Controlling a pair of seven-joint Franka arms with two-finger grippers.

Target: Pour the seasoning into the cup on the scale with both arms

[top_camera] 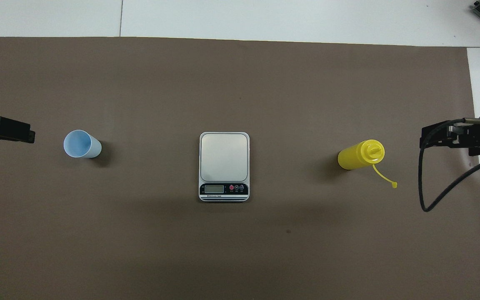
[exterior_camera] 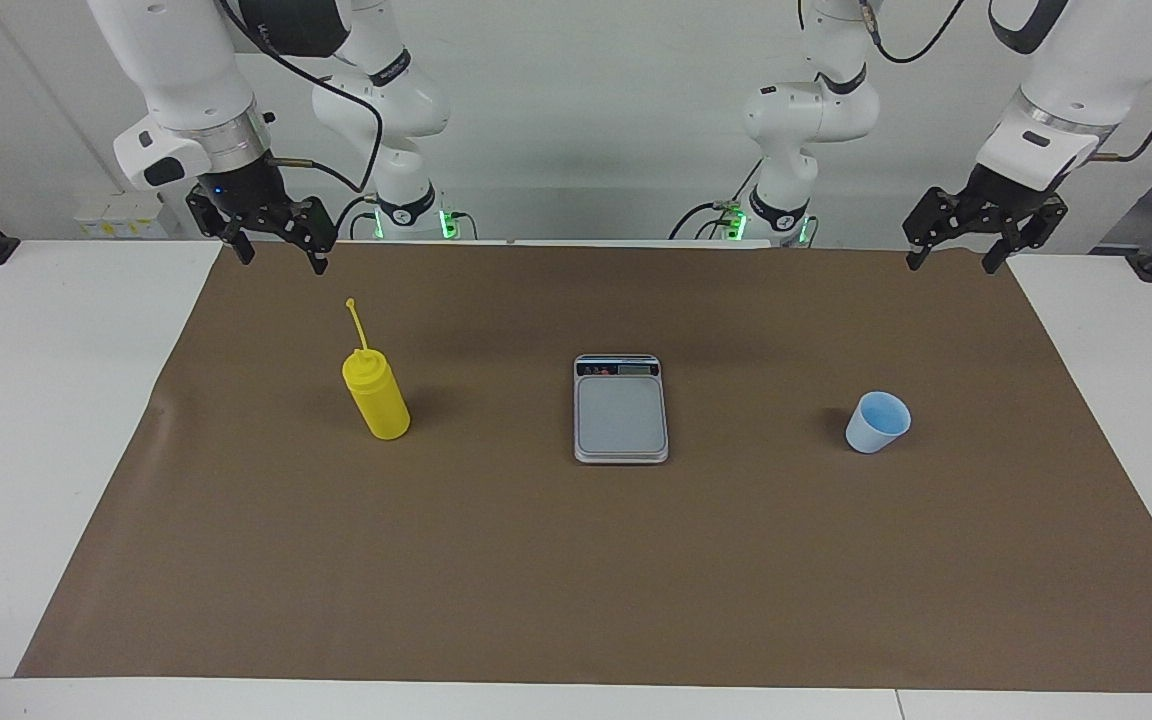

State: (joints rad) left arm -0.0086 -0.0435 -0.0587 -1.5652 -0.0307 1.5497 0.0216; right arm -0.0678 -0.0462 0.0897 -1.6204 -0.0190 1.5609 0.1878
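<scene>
The yellow seasoning bottle [exterior_camera: 376,395] stands upright on the brown mat toward the right arm's end, its cap strap sticking up; it also shows in the overhead view [top_camera: 360,155]. The silver-grey scale [exterior_camera: 621,413] lies at the mat's middle with a bare plate and its display end nearer the robots [top_camera: 224,166]. The pale blue cup [exterior_camera: 877,422] stands upright on the mat toward the left arm's end [top_camera: 81,144]. My right gripper [exterior_camera: 281,258] hangs open and empty above the mat's edge near the bottle. My left gripper [exterior_camera: 951,265] hangs open and empty above the mat's edge near the cup.
The brown mat [exterior_camera: 576,570] covers most of the white table [exterior_camera: 36,450]. Bare white table strips lie at both ends. A black cable [top_camera: 436,196] loops from the right arm over the mat's end.
</scene>
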